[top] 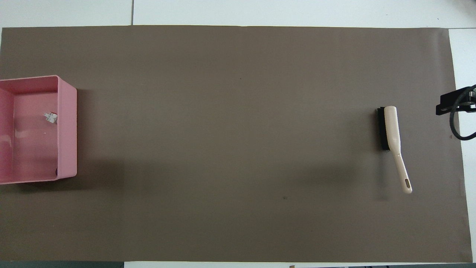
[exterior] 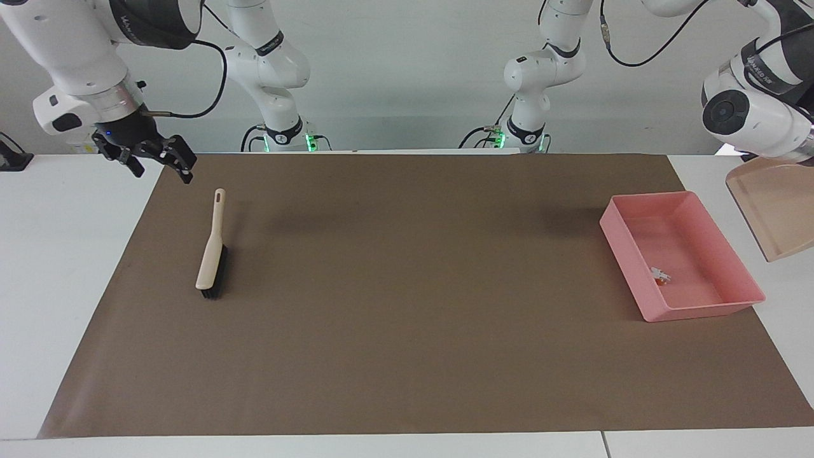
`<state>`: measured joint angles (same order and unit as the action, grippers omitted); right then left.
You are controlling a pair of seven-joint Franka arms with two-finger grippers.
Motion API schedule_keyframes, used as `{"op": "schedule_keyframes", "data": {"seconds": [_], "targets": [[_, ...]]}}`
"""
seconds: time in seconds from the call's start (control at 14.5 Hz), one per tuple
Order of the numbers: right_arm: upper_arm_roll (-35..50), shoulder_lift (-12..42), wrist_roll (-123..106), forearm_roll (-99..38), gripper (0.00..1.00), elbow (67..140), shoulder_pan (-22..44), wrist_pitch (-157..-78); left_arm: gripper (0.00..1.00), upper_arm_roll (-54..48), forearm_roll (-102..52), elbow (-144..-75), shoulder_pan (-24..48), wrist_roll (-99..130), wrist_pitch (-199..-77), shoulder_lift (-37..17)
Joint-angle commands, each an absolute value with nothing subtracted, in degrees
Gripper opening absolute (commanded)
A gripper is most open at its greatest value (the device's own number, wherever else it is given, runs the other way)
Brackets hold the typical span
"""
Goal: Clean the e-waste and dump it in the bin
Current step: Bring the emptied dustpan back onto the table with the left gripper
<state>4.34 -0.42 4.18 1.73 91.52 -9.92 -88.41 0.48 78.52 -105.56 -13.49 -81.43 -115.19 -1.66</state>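
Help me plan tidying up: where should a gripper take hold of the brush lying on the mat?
Grip the brush from above, mid-handle: it lies flat, the slim handle pointing toward the robots, bristles along one side of the thicker head.

E-waste (exterior: 660,275) in bin (exterior: 620,237) (brush (exterior: 212,254) well apart)

The left claw was cut off by the facing view's edge, so its fingers could not be read. Below it, the dustpan (exterior: 779,210) was shown only in part. In the overhead view the bin (top: 67,123) was cropped, and the right claw (top: 452,106) was seen only partly. The e-waste (exterior: 660,275) was too small to be made out.
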Motion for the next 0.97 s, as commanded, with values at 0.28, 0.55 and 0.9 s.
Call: {"op": "schedule_keyframes", "data": {"seconds": [0.28, 0.55, 0.9], "targets": [[-1.1, -0.17, 5.01, 2.02, 1.0, 90.0, -2.93, -84.55, 0.03, 0.44, 63.84, -106.53, -11.61, -89.64, -115.05, 2.11], [-5.18, -0.35, 5.01, 1.85, 1.0, 90.26, 0.7, -84.11, 0.03, 0.44, 49.34, -106.61, -9.32, -92.01, -113.83, 2.11], [-5.01, -2.64, 4.75, 1.93, 1.0, 92.99, 1.67, -84.2, 0.03, 0.18, 33.76, -114.58, -3.28, -91.59, -111.71, 5.7]]}}
